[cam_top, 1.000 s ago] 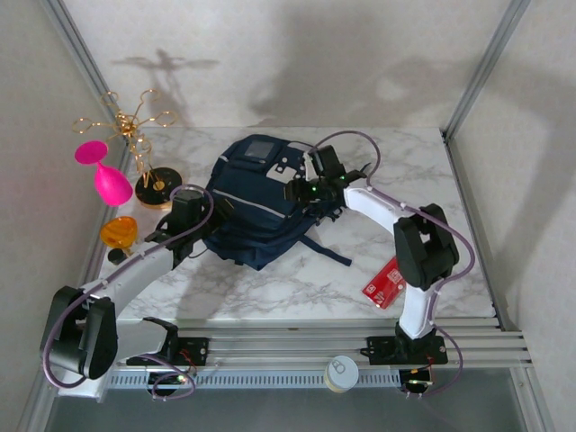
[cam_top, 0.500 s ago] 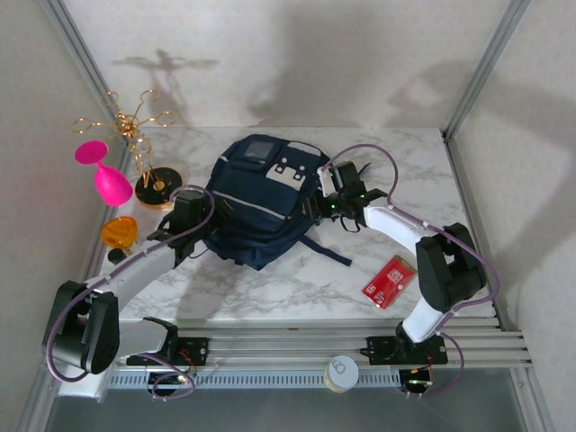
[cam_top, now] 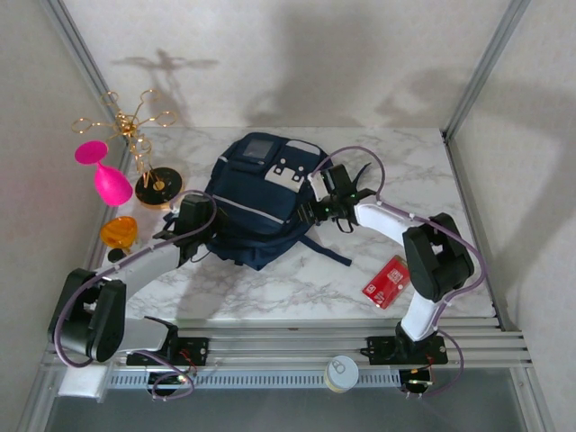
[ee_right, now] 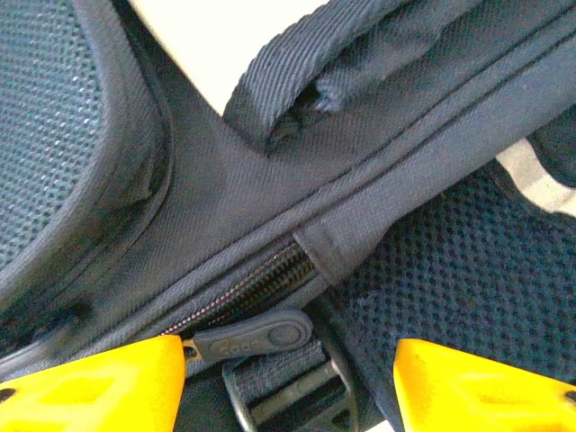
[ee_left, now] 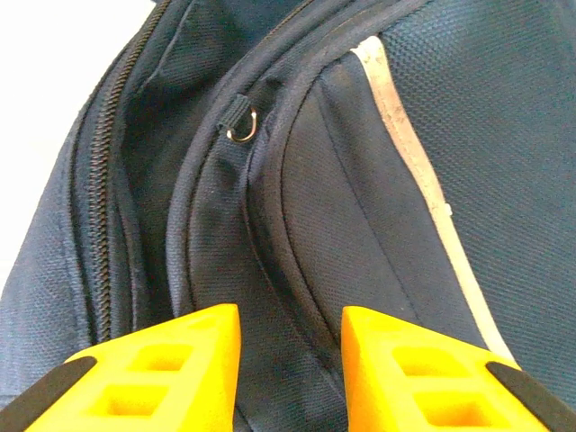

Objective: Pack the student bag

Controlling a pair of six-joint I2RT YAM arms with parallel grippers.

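The student bag, a navy backpack with pale patches and a light stripe, lies flat mid-table. My left gripper is at its near-left edge. In the left wrist view the left gripper is open, its yellow fingers straddling a ridge of bag fabric beside a zip with a small ring pull. My right gripper presses on the bag's right side. In the right wrist view the right gripper is open wide, with a dark zipper pull and a strap buckle lying between its fingers, untouched.
A pink goblet, a gold wire stand and an orange piece stand at the left edge. A red card lies at the near right. A white can sits on the front rail.
My right gripper has come down off the bag's top to its right side and widened. My left gripper's jaws have narrowed around the fabric.
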